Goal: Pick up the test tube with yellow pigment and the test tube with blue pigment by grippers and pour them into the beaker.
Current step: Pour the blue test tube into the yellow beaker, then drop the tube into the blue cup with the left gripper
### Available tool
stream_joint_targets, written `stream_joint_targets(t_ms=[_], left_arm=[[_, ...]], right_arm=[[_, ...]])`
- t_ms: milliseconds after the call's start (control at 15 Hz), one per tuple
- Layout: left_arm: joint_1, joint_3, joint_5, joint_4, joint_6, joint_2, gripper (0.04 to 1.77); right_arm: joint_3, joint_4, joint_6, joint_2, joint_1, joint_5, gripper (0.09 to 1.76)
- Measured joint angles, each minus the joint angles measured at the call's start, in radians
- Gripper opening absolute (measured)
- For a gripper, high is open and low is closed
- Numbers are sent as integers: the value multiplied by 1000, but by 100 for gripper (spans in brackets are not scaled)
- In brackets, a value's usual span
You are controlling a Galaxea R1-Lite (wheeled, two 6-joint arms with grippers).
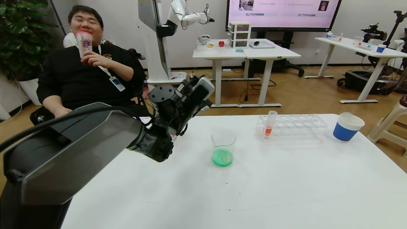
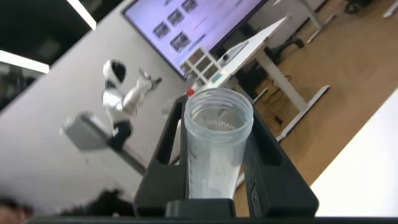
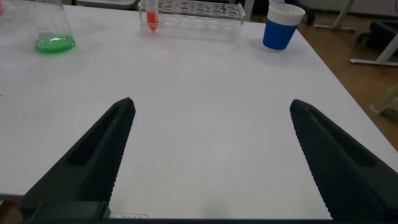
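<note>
The beaker (image 1: 223, 148) stands near the middle of the white table and holds green liquid at its bottom; it also shows in the right wrist view (image 3: 46, 25). My left gripper (image 1: 195, 92) is raised to the left of the beaker, pointing up and away. In the left wrist view it (image 2: 217, 121) is shut on an empty clear test tube (image 2: 214, 155) with its open mouth outward. No tube with yellow or blue liquid shows. My right gripper (image 3: 212, 104) is open and empty low over the table's near part; it is out of the head view.
A clear tube rack (image 1: 295, 127) at the back right holds one tube of orange-red liquid (image 1: 270, 124). A white cup with a blue sleeve (image 1: 346, 127) stands to the right of it. A seated person (image 1: 89, 70) is behind the table's left corner.
</note>
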Motion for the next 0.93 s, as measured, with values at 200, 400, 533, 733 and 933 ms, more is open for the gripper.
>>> stream_joint_targets(t_ms=[200,400,533,733,933], left_arm=[[-21,-49,279,111,-296,-16,50],[-44,-199,486,375,-560,-27,50],[-49,-279,574,544,-707,-33,50],[-49,-304,592,611,-762,-46,50],[-19,-277,591,613,-762,-66,50]], right_arm=[[0,0,0,0,0,0,174],[0,0,0,0,0,0,174],[0,0,0,0,0,0,174],[0,0,0,0,0,0,174],[0,0,0,0,0,0,174]])
